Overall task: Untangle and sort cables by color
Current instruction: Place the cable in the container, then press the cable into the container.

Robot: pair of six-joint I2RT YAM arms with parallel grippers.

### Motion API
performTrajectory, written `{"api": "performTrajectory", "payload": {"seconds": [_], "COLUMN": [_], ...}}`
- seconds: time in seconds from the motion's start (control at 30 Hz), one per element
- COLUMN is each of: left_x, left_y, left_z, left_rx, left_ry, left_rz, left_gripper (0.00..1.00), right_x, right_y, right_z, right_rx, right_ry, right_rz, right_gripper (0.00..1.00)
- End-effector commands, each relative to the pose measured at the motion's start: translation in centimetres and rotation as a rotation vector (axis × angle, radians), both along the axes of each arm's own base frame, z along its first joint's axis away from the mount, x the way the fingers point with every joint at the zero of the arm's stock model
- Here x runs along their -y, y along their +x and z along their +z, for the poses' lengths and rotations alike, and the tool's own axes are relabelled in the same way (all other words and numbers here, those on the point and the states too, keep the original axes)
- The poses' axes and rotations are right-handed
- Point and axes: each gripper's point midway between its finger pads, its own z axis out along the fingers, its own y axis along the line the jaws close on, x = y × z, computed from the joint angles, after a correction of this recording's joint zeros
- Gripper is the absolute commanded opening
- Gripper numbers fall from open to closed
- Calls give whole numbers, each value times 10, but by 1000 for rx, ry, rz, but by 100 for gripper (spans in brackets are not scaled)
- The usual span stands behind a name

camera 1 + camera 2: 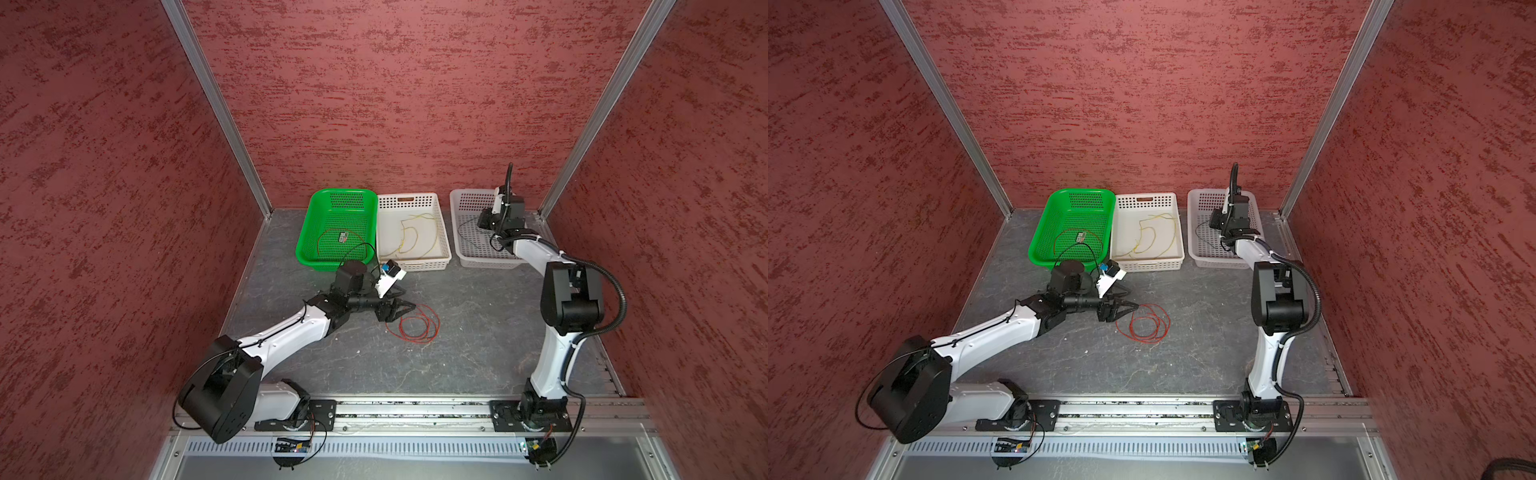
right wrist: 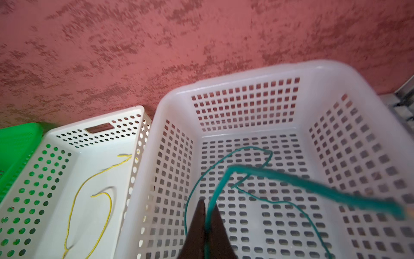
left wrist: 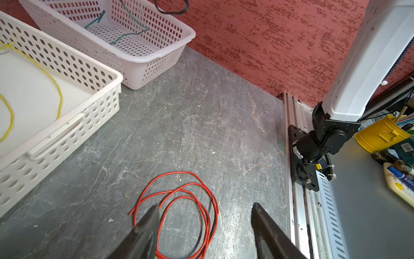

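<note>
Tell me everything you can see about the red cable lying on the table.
The red cable is a very thin, flexible wire with glossy, plastic-looking insulation, curled into several loose overlapping loops. It lies flat on the grey table, apart from the nearest white basket. The open left gripper hovers at its edge, one finger overlapping a loop; it is not touching the cable.

Near the right gripper the blue-green cable smears into a blur — whether its jaws pinch it, I can't tell. The red cable is cut off by the left wrist view's edge.
</note>
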Motion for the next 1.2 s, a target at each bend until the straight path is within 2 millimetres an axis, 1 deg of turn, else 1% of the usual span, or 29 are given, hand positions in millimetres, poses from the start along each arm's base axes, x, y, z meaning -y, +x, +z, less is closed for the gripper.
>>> {"api": "performTrajectory", "payload": {"seconds": [0.0, 0.13, 0.2, 0.23, 0.3, 0.33, 0.37, 0.43, 0.53, 0.57, 0.63, 0.7, 0.77, 0.83, 0.93, 1.07, 1.17], "left_x": [-3, -1, -1, -1, -2, -3, -3, -4, -5, -5, -4, -2, 0, 1, 1, 0, -2], "left_y": [0, 2, 2, 2, 2, 2, 1, 1, 1, 1, 2, 3, 5, 5, 4, 2, -1], "left_z": [-4, -3, -2, -2, -1, -1, -1, -3, -7, -7, -8, -9, -7, -6, -4, -3, -3], "left_rx": [0, -7, -7, -7, -5, -7, -7, -10, -15, -17, -20, -24, -25, -24, -19, -20, -18], "left_ry": [9, 4, 4, 6, 13, 18, 22, 29, 38, 38, 38, 36, 31, 28, 23, 24, 26], "left_rz": [7, 3, 2, 3, 4, 5, 5, 8, 9, 8, 6, 1, -2, -5, -5, -3, 3], "left_gripper": [65, 65, 65, 65, 65, 65, 65, 65, 65, 65, 65, 65, 65, 65, 65, 65, 65], "right_x": [7, 7, 6, 6, 7, 7, 9, 18, 25, 24, 19, 10, -1, -12, -21, -25, -21], "right_y": [10, 22, 25, 26, 24, 20, 16, 4, -20, -30, -47, -63, -73, -79, -80, -70, -58], "right_z": [-4, -20, -18, -13, -5, 0, 5, 9, 13, 14, 20, 24, 22, 24, 21, -1, -11], "right_rx": [32, -16, -19, -17, -22, -23, -24, -68, -149, -168, -172, -196, -240, -247, -272, -348, -365], "right_ry": [-34, -49, -50, -50, -47, -44, -44, -54, -84, -85, -66, -35, -3, 42, 106, 129, 120], "right_rz": [-29, -22, -15, -15, -24, -29, -39, -92, -115, -110, -85, -33, 31, 85, 153, 189, 170], "right_gripper": [23, 39, 45, 48, 53, 54, 54, 55, 57, 57, 58, 61, 62, 63, 65, 69, 69]}}
